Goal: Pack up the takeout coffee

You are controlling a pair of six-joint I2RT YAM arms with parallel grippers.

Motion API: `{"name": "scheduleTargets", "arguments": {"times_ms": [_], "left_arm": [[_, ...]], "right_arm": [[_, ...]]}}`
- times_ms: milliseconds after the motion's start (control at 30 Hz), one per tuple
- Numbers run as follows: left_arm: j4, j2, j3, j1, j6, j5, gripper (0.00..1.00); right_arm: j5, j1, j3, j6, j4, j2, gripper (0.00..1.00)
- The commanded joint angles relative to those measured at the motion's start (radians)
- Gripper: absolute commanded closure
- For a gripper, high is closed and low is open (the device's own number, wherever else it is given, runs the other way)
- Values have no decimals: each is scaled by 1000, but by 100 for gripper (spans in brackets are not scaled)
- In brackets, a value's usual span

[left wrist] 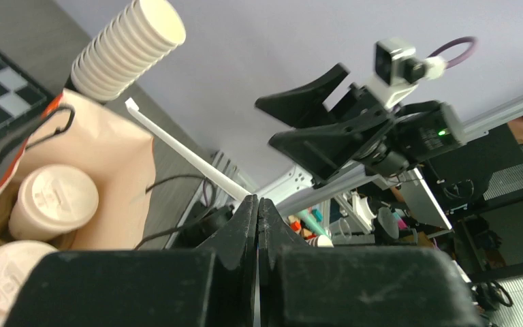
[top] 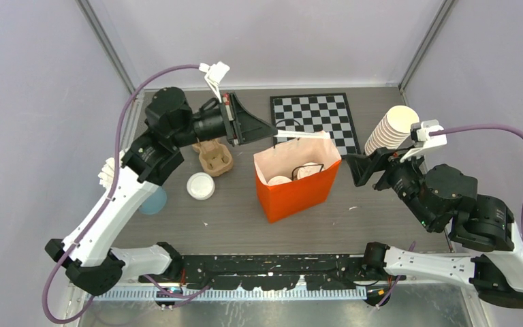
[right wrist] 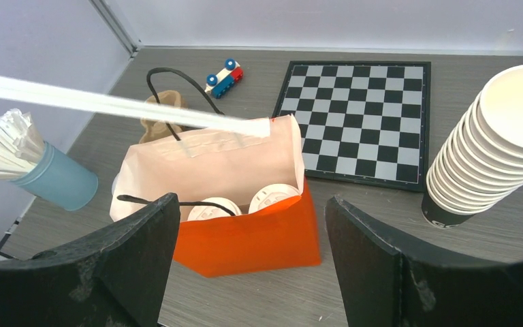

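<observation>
Packing looks nearly done: two lidded takeout coffee cups (right wrist: 274, 197) stand inside the orange bag (top: 299, 194), low behind its front wall, and what seems left is dropping in the wrapped straw (top: 303, 133). The left gripper (top: 272, 129) is clenched on that straw's end just above the bag's rear rim, the cups below it; the right gripper (top: 351, 170), spread wide and empty, hangs just beside the bag's right wall
</observation>
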Motion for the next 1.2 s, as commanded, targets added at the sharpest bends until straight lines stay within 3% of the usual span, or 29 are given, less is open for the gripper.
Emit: {"name": "scheduleTargets", "arguments": {"times_ms": [0,400,900,967,1100,1167], "left_arm": [[45,-44,-95,-19,18,-24,100],[164,-47,-298,-23,12,-22,100],[382,1,-422,-25,-8,-3,100],[321,-13,-420,-25,11,-29,89],[47,-82,-388,-21,136,-184,47],[-91,-114,-334,-14,193,-281,34]], "right_arm": [[33,-2,-1,28,7,-26,18],[22,-1,9,27,0,-12,18],[19,-2,-5,41,-4,-16,18],[18,-2,-1,38,-4,-14,18],[26,-1,-4,35,-4,-20,18],[27,-2,-8,34,-3,-27,18]]}}
